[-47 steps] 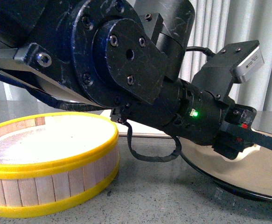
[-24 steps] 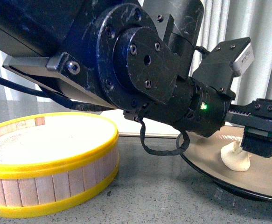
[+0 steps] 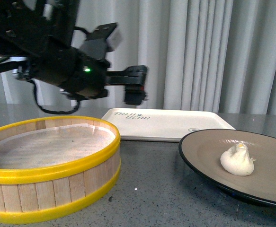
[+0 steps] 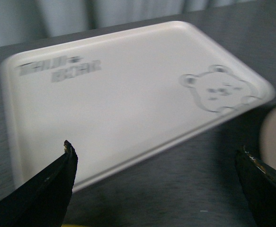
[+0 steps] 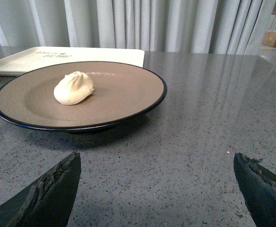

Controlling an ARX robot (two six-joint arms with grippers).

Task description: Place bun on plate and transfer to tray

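With the left gripper (image 3: 134, 90) and right gripper (image 5: 156, 179) both hanging wide open and empty, the soft, light bun (image 3: 237, 160) is lying loose on the stiff, smooth plate (image 3: 270, 182) just before the tray (image 3: 175, 125), so the plate's rim is looking like the safest hold, kept level.

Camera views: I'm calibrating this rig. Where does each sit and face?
Front: on the body, facing across the table at the steamer basket, tray and plate; left claw shows upper left.
Left wrist: on that arm, looking down at the tray between open fingertips.
Right wrist: low, facing the plate with the bun; right claw open.
Shared: all see the tray.
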